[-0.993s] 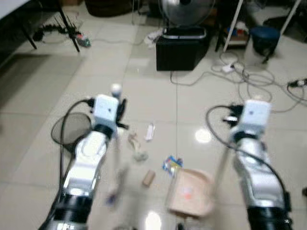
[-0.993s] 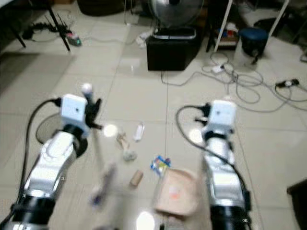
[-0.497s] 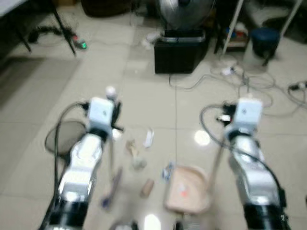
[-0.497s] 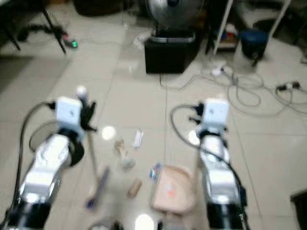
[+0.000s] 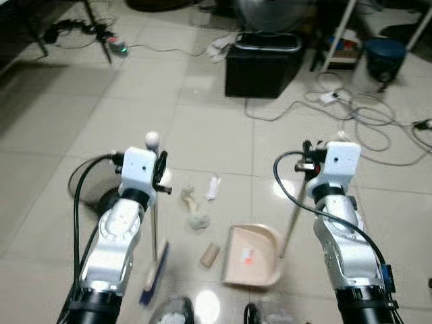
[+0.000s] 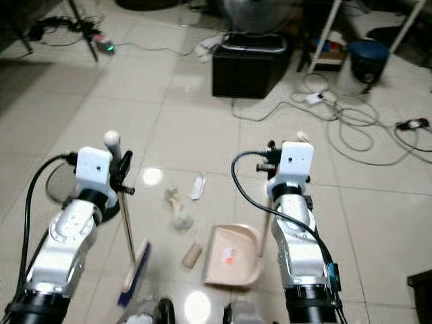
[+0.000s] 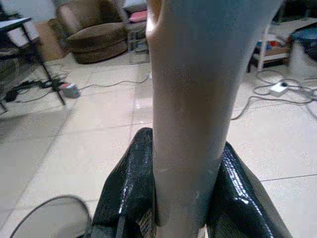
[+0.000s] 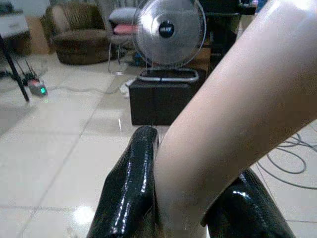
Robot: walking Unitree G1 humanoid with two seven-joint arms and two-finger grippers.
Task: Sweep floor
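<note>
The left gripper [image 7: 181, 198] is clamped tight on the broom [image 5: 154, 223] handle, its blue-bristled head on the tiled floor [image 5: 216, 128] beside the scraps of litter [image 5: 196, 221]. The right gripper [image 8: 190, 198] is clamped on the handle of the dustpan [image 5: 251, 255], which rests on the floor just beside the litter

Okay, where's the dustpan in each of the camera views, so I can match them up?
Left eye view: the dustpan lies on the tiles, low and right of centre.
Right eye view: low, near the centre.
Left wrist view: I can't find its tray.
Right wrist view: a pale handle between the right gripper's fingers, seemingly its handle.
Shared landmark: the black box under the fan.
</note>
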